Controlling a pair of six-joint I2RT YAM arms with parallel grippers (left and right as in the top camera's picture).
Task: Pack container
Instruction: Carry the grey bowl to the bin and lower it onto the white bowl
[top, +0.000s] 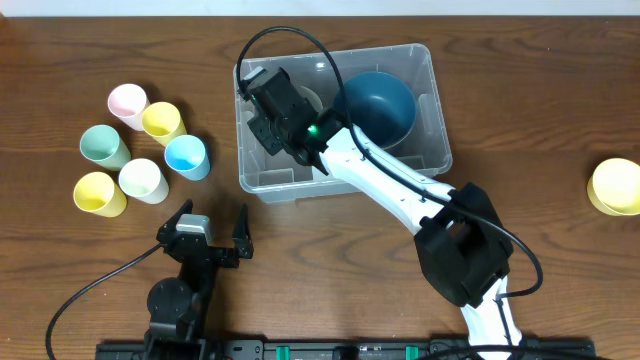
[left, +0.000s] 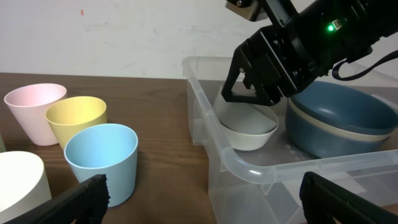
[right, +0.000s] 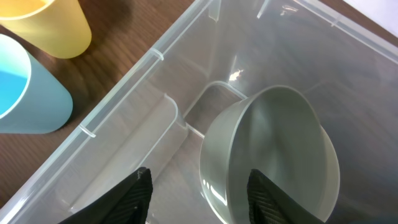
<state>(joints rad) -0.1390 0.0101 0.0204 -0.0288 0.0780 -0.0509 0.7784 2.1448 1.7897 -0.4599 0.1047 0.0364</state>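
Note:
The container (top: 441, 130) is a clear bin at the table's centre. Inside it, a dark blue bowl (top: 381, 104) lies on the right and two pale bowls (top: 312, 98) on the left. In the right wrist view one pale bowl (right: 283, 155) stands tilted in the other, clear of the container wall (right: 124, 87). My right gripper (right: 199, 202) is at the tilted bowl's top edge, open, with one finger inside that bowl and the other clear of its outer wall. My left gripper (top: 205, 236) rests open and empty near the front edge, apart from the container (left: 249, 168).
Several pastel cups stand left of the container: pink (top: 128, 103), yellow (top: 162, 121), green (top: 103, 146), blue (top: 187, 156), white (top: 141, 180) and another yellow (top: 100, 194). A yellow bowl (top: 616, 186) sits at the far right edge. The right arm (top: 400, 190) crosses the container's front wall.

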